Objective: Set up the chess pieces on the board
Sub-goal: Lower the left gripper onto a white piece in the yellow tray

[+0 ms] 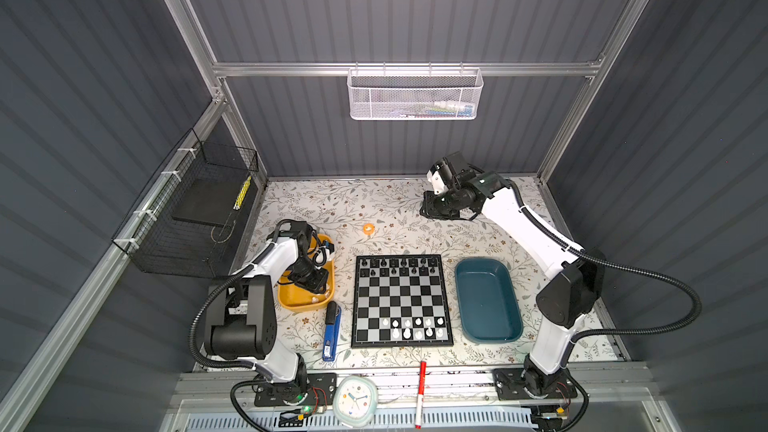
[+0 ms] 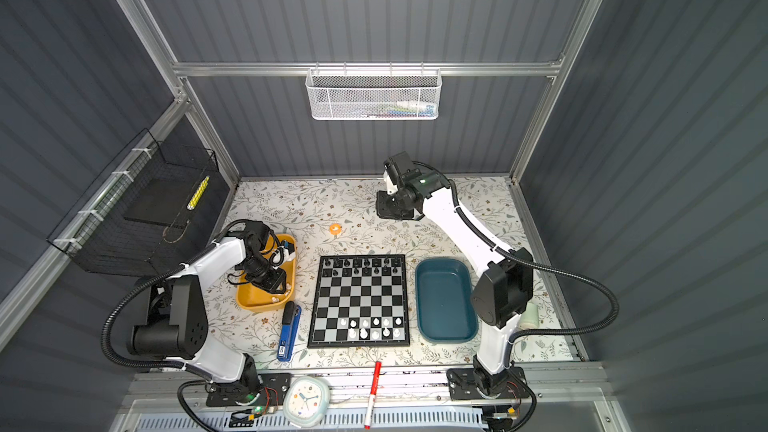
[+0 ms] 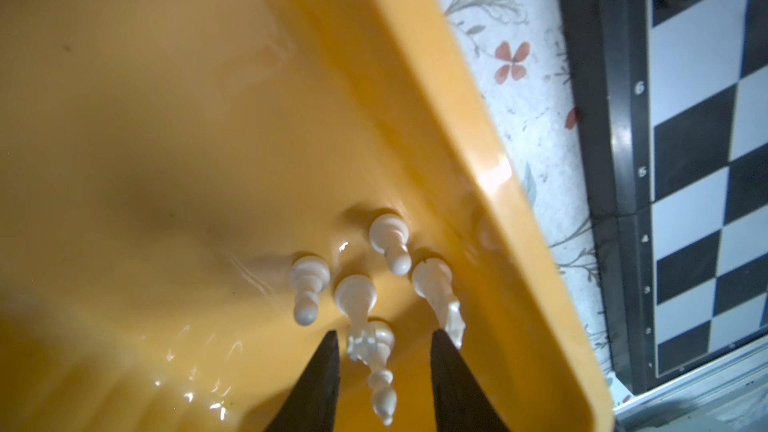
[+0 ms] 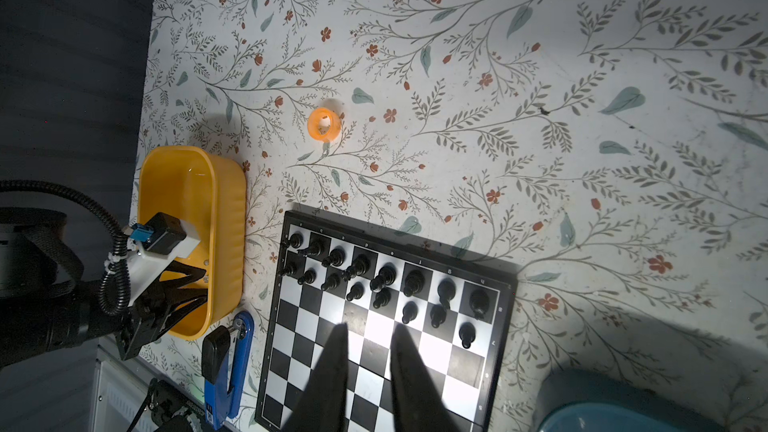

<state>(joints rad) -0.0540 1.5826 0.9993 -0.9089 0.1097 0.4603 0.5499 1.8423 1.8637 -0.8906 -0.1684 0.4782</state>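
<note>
Five white pieces (image 3: 355,299) lie in tray (image 3: 166,118) — eleven on board (image 1: 401,297).

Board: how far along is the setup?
Done: black pieces fill the two far ranks of the board; white pieces stand only on the right part of the near ranks. In hand: left tool is open over five loose white pieces in the yellow tray, gripping none. Left: those five, near-left squares. Right tool is empty.

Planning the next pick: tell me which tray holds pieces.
The yellow tray, where the left gripper reaches: white pieces lie in one corner. The teal tray, right of the board, shows none.
</note>
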